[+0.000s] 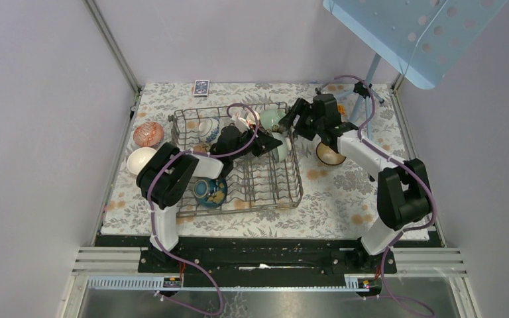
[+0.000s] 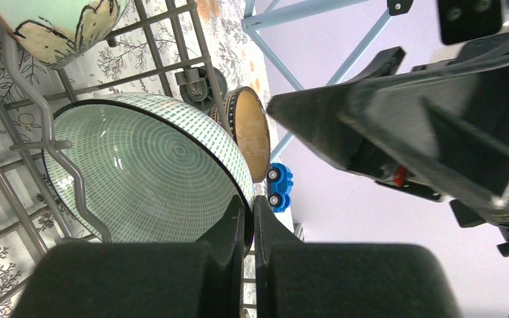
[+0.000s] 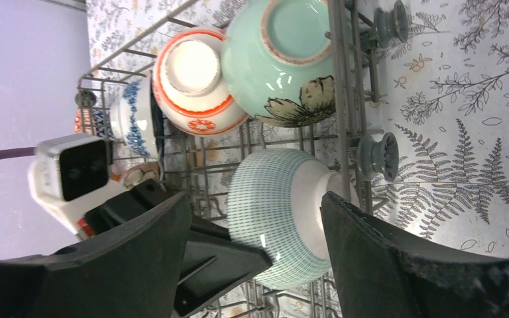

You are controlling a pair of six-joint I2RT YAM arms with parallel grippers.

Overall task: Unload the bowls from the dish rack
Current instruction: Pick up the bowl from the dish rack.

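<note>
The grey wire dish rack (image 1: 252,205) stands left of the table's middle. At its right side a bowl with fine green lines (image 1: 281,148) stands on edge. My left gripper (image 1: 272,147) is shut on this bowl's rim (image 2: 242,165), one finger (image 2: 228,228) inside and one outside. My right gripper (image 1: 290,118) hangs open over the same bowl (image 3: 285,212), its fingers (image 3: 152,232) apart from it. Further back in the rack are a mint bowl with a flower (image 3: 278,59), a red-and-white bowl (image 3: 195,79) and a blue-and-white bowl (image 3: 132,119). A dark blue bowl (image 1: 210,191) lies at the front left.
On the flowered cloth left of the rack sit a red patterned bowl (image 1: 148,134) and a white bowl (image 1: 140,160). A brown bowl (image 1: 330,154) sits right of the rack, under the right arm. A blue toy car (image 2: 280,187) lies beyond it. A blue perforated stand (image 1: 411,33) rises at the back right.
</note>
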